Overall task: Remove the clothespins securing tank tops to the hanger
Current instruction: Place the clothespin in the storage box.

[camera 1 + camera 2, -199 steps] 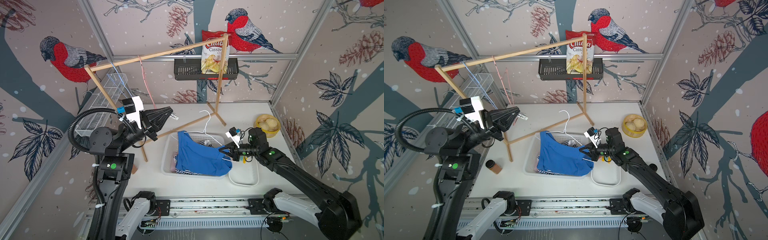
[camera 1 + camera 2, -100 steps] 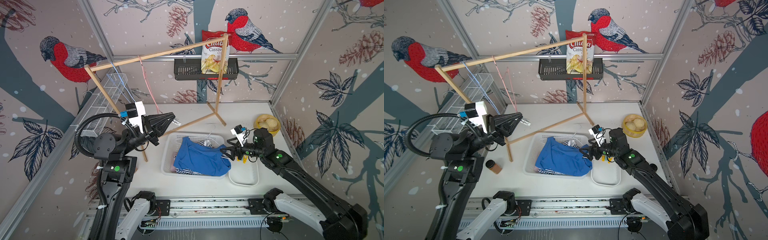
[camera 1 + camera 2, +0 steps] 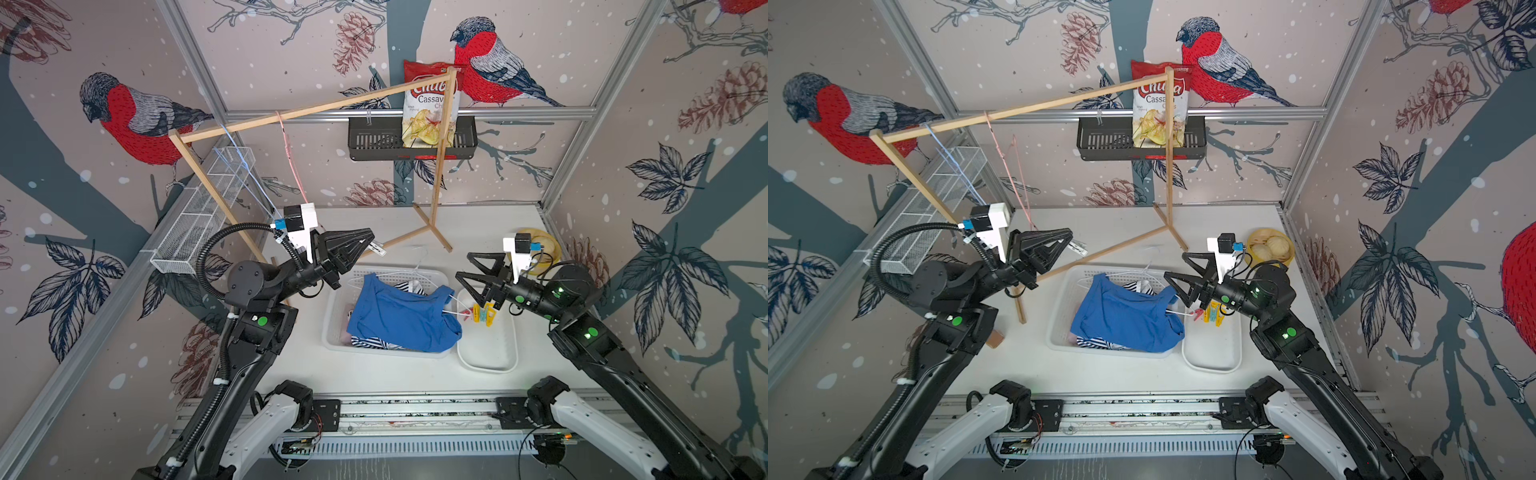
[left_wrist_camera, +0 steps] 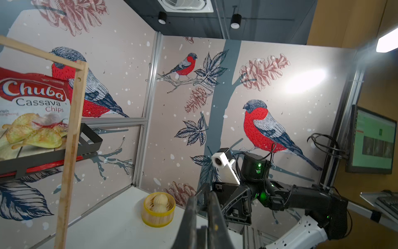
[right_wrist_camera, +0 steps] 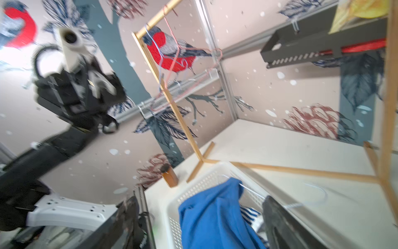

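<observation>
One pale clothespin (image 3: 377, 248), seemingly, tight in left end effector (image 3: 369, 242); right end effector (image 3: 463, 265) agape.

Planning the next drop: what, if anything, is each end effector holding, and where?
Left end effector: pale clothespin, pinched at one end. Right end effector: open, holding nothing.

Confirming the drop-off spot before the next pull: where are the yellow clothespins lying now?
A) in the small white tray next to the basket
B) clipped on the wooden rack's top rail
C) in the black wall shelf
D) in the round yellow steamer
A: both top views show the yellow clothespins lying at the far end of the small white tray, right beside the white basket.
</observation>
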